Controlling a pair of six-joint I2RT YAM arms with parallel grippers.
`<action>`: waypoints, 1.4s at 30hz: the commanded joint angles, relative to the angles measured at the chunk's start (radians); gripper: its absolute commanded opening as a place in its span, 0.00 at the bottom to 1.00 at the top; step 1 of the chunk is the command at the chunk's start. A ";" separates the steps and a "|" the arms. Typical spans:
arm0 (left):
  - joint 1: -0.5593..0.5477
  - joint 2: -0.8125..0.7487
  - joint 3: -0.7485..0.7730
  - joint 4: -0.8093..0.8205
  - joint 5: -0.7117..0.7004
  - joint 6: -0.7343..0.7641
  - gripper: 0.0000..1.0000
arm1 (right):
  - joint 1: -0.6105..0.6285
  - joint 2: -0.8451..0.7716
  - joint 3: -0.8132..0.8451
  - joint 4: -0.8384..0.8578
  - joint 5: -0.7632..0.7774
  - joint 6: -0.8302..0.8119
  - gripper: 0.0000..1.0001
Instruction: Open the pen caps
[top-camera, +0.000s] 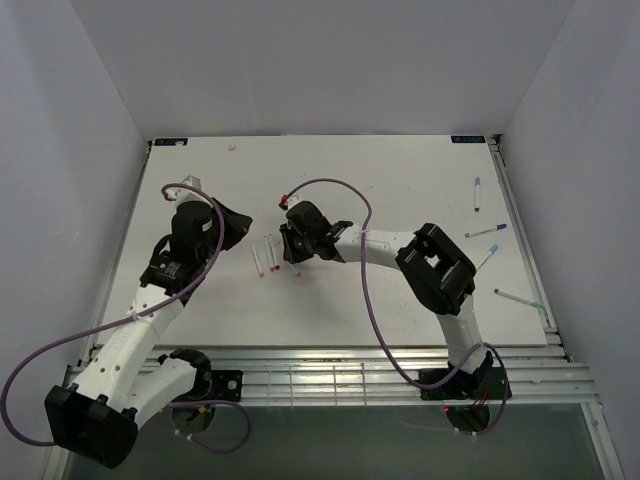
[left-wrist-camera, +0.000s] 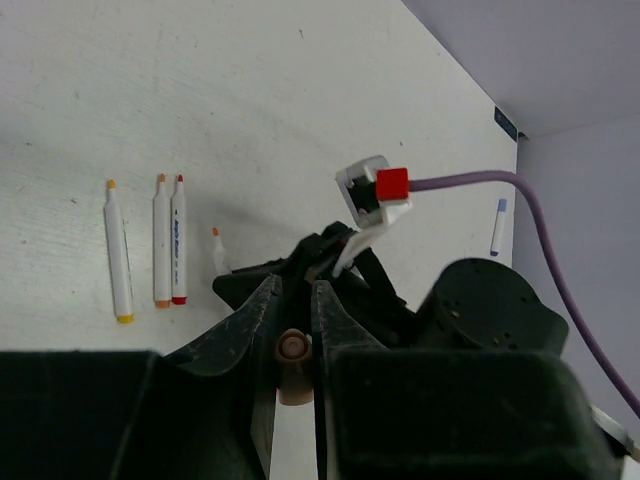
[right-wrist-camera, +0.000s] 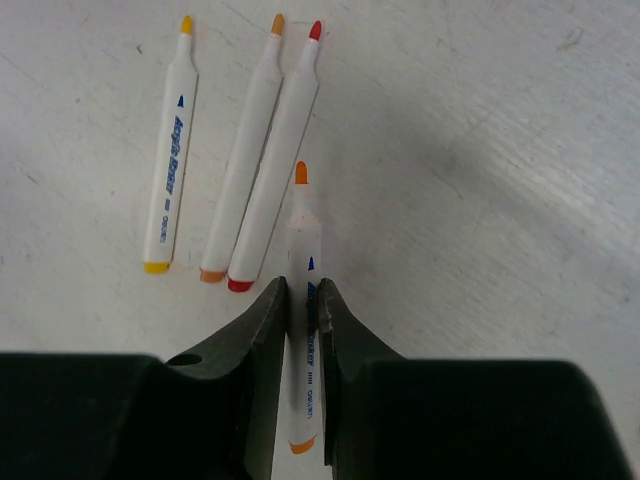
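My left gripper (left-wrist-camera: 292, 287) is shut on a small orange-brown pen cap (left-wrist-camera: 292, 352); in the top view the left gripper (top-camera: 243, 228) sits just left of the pens. My right gripper (right-wrist-camera: 300, 288) is shut on a white marker pen (right-wrist-camera: 303, 250) with a bare orange tip, held low over the table. In the top view the right gripper (top-camera: 290, 250) is beside three uncapped pens. These lie side by side: yellow (right-wrist-camera: 172, 145), orange (right-wrist-camera: 243, 150) and red (right-wrist-camera: 280, 160). They also show in the left wrist view (left-wrist-camera: 161, 240).
Several capped pens lie apart at the table's right side: a blue-capped one (top-camera: 477, 192), a purple one (top-camera: 487, 230), another (top-camera: 486, 258) and a green-ended one (top-camera: 520, 298). The right arm's purple cable (left-wrist-camera: 470, 180) arcs over the middle. White walls surround the table.
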 joint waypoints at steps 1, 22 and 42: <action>0.001 -0.044 -0.026 0.041 0.072 0.042 0.00 | -0.005 0.055 0.085 0.096 -0.020 0.056 0.08; 0.001 -0.032 -0.111 0.109 0.218 0.054 0.00 | -0.034 0.196 0.166 0.153 -0.015 0.174 0.43; -0.133 0.431 -0.043 0.324 0.428 0.005 0.00 | -0.523 -0.580 -0.335 -0.003 -0.077 0.125 0.49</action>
